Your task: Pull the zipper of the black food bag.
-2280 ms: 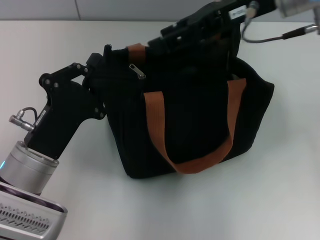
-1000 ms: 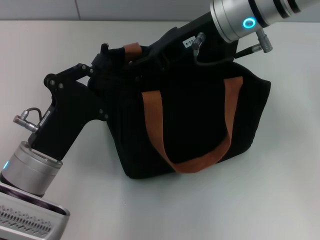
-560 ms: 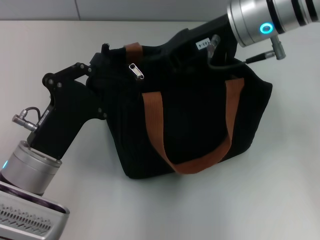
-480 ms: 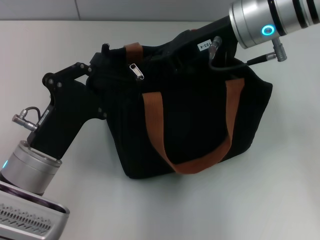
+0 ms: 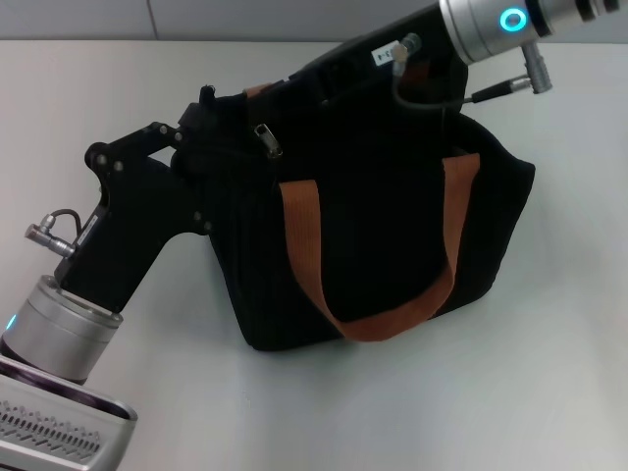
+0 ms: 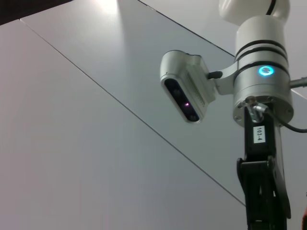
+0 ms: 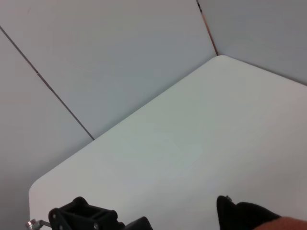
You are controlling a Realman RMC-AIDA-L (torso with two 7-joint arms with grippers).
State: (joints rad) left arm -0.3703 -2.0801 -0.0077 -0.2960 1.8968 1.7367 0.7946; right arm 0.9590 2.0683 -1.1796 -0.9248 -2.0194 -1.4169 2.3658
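The black food bag (image 5: 383,235) stands on the white table (image 5: 549,392), its orange-brown strap (image 5: 304,235) hanging down the near side. The silver zipper pull (image 5: 267,140) hangs at the bag's top left, in the open. My left gripper (image 5: 199,116) is clamped on the bag's left top corner. My right gripper (image 5: 287,88) reaches in from the upper right and lies low over the bag's top, just behind and right of the pull. Its tips blend into the black fabric. The right wrist view shows a corner of the bag (image 7: 240,213) and my left gripper (image 7: 84,216).
The table's far edge meets a grey wall (image 5: 98,18). The left wrist view shows my right arm (image 6: 261,143) and its wrist camera (image 6: 186,93) against wall panels. A cable (image 5: 422,93) loops from the right wrist over the bag.
My right gripper drew back to the right off the zipper pull, then came left again along the bag's top towards it. The left arm and the bag have stayed put.
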